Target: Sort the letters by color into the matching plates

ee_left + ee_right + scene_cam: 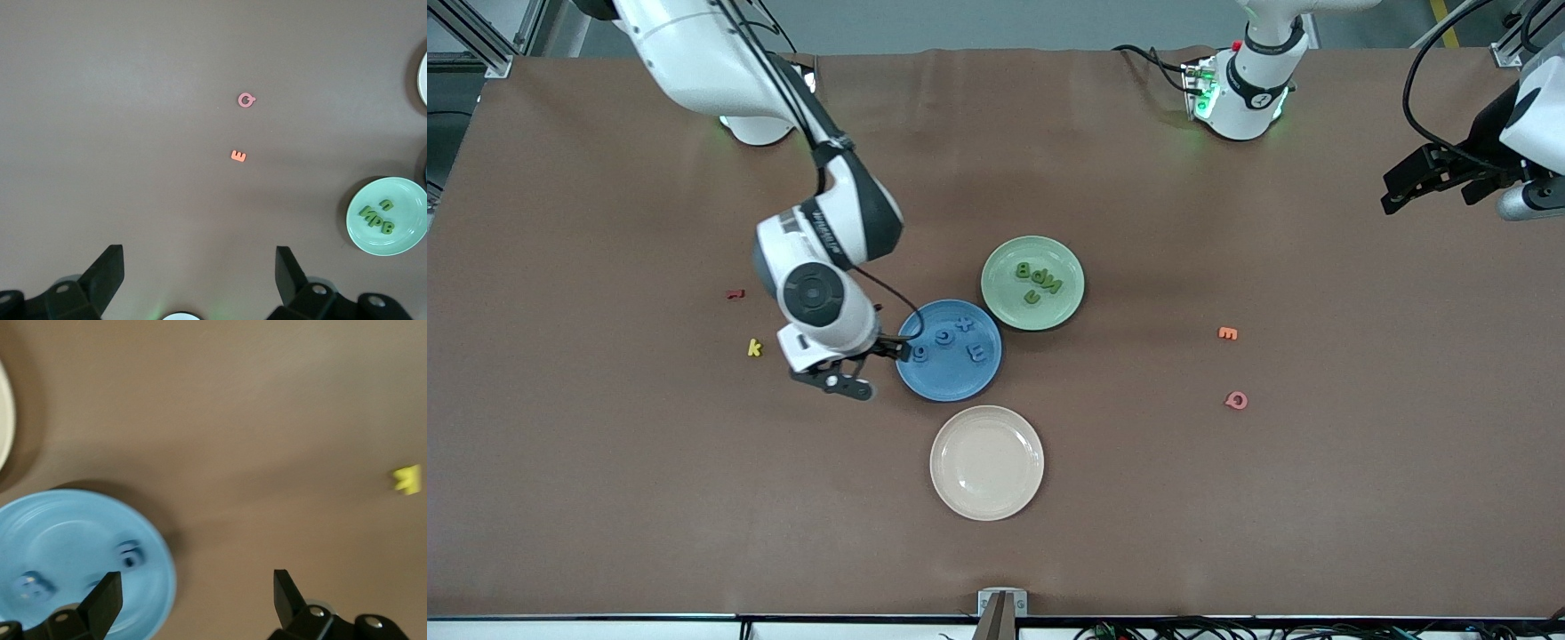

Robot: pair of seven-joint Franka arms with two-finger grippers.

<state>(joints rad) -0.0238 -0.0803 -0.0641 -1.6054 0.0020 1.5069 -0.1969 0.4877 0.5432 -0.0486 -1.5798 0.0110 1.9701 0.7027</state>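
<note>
brown table point(605, 498) fills the view, with three plates close together in the middle. blue letters point(947, 342) lie in the blue plate point(951, 378). green letters point(1039, 277) lie in the green plate point(1005, 302), which sits just beside the blue one, farther from the front camera. a cream plate point(987, 498) is nearest to the camera. the right gripper point(867, 369) hangs over the edge of the blue plate, its fingers spread wide and holding nothing. the left gripper point(1427, 182) waits up high at its arm's end of the table, fingers also spread wide. a yellow letter point(754, 348) and a red piece point(735, 293) lie toward the right arm's end. an orange letter point(1227, 333) and a pink letter point(1236, 400) lie toward the left arm's end.
</note>
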